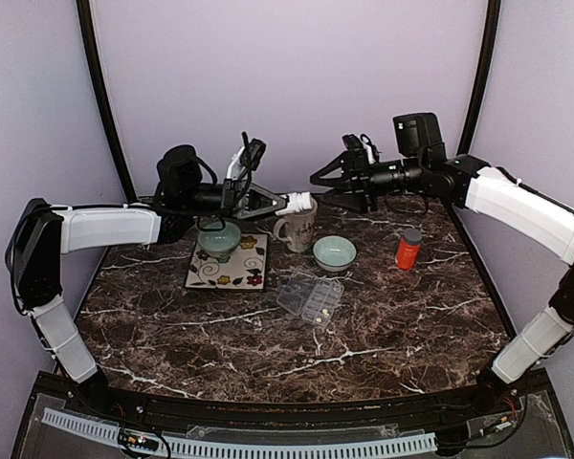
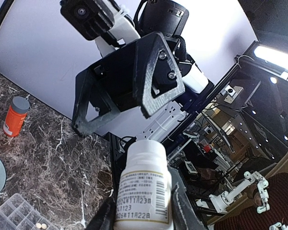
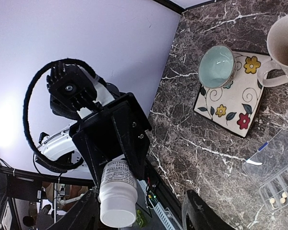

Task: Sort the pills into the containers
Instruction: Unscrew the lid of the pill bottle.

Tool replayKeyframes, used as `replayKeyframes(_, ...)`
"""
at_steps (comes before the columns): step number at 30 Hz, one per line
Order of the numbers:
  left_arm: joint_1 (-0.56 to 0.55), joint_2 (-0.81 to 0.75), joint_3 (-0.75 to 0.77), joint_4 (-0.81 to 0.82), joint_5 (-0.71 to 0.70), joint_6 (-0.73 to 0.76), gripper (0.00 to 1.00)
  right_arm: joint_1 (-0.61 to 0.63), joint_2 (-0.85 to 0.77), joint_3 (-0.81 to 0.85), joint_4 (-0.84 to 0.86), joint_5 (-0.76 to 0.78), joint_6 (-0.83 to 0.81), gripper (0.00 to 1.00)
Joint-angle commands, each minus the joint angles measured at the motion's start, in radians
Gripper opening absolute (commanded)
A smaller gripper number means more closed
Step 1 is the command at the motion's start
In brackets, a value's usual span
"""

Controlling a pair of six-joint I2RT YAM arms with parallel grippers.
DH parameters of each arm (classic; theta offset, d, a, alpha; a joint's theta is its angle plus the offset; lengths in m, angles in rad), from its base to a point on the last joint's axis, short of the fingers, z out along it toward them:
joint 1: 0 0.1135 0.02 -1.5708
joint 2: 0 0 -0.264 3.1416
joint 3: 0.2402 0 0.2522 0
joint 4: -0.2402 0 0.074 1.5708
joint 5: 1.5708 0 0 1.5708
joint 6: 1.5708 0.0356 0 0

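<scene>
The left gripper (image 2: 144,213) pinches a bottle (image 2: 143,184), level; the right gripper (image 3: 141,203) gapes short of its cap (image 3: 117,214) (no contact yet); pills (image 3: 283,194) lie in the box (image 1: 327,292); a skewed bite could wrench the bottle loose.

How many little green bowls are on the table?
2: one bowl sits on the flowered tile, the other stands on the table between the mug and the orange bottle.

A robotics lab: curtained booth (image 1: 287,86), spare robot arms (image 2: 230,194) beyond.
</scene>
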Motion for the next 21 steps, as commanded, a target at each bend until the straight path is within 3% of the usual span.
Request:
replayKeyframes(1, 0.007, -0.013, 0.048, -0.036, -0.005, 0.064, 0.0, 0.012, -0.001, -0.013, 0.024, -0.024, 0.044, 0.58)
replayKeyframes(21, 0.005, 0.014, 0.071, -0.093, -0.016, 0.117, 0.0, 0.05, -0.002, -0.05, 0.115, -0.076, 0.115, 0.55)
